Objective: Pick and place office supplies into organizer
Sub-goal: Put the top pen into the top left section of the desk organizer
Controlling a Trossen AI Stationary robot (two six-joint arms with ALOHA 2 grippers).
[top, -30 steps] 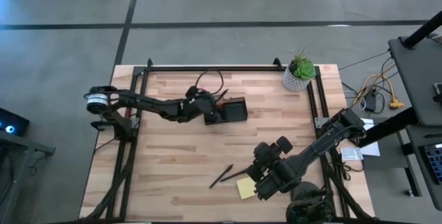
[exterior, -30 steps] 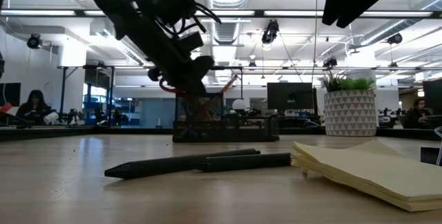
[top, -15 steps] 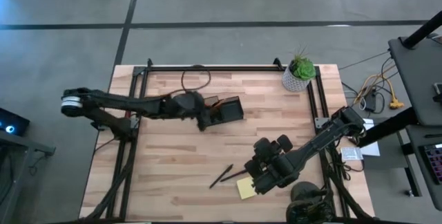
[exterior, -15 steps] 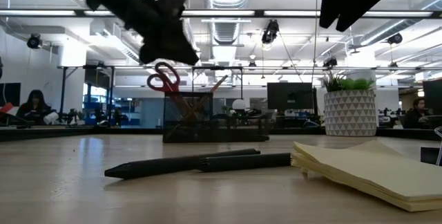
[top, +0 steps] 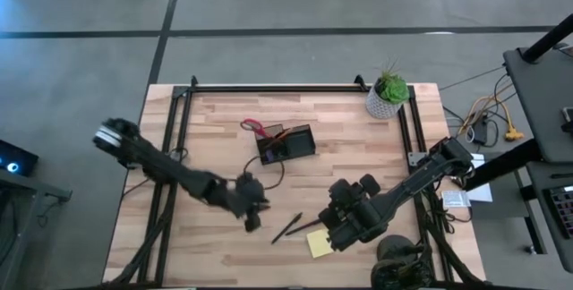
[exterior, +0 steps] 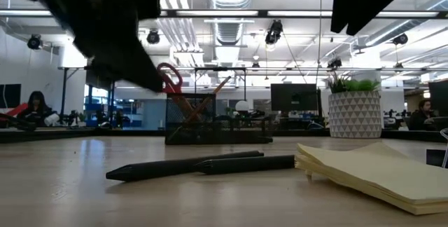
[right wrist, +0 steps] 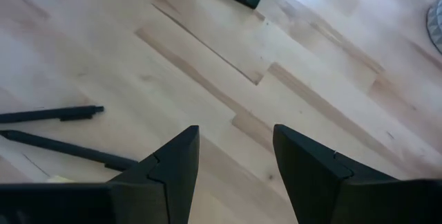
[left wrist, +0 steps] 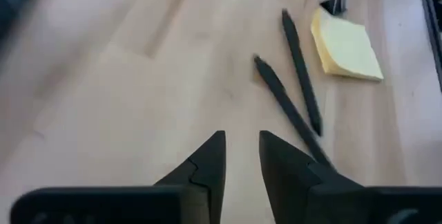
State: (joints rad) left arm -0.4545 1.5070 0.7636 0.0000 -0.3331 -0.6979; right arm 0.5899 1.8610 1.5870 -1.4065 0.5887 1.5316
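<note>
Where the black mesh organizer (top: 288, 143) sits, at the middle of the wooden bench (top: 215, 236) toward its far edge, red-handled scissors (top: 252, 127) stand in it, handles leaning out over its left end. In the low view an orange pencil (exterior: 215, 90) leans inside among darker items that cannot be told apart.

Near side of the bench, right of centre: two dark pens (top: 287, 228) lie loose, side by side and angled, tips pointing left. Yellow sticky-note pad (top: 319, 243) just right of them, lying flat; in the low view the nearer pen end touches the pad's edge. A small black binder clip (left wrist: 334, 5) shows beside the pad in the left wrist view.

Left gripper (top: 252, 220) hangs over bare wood left of the pens, well apart from the organizer. Its fingers (left wrist: 210, 163) stand a narrow gap apart, nothing between them.

Right gripper (top: 335, 234) hovers at the pad and the pens' right ends. Fingers (right wrist: 171, 160) part open, empty, bare boards between them.

Far right corner: green potted plant (top: 388, 95) in a white patterned pot. Beyond the bench, an open office with desks and monitors; a seated person (exterior: 34, 108) far left.
</note>
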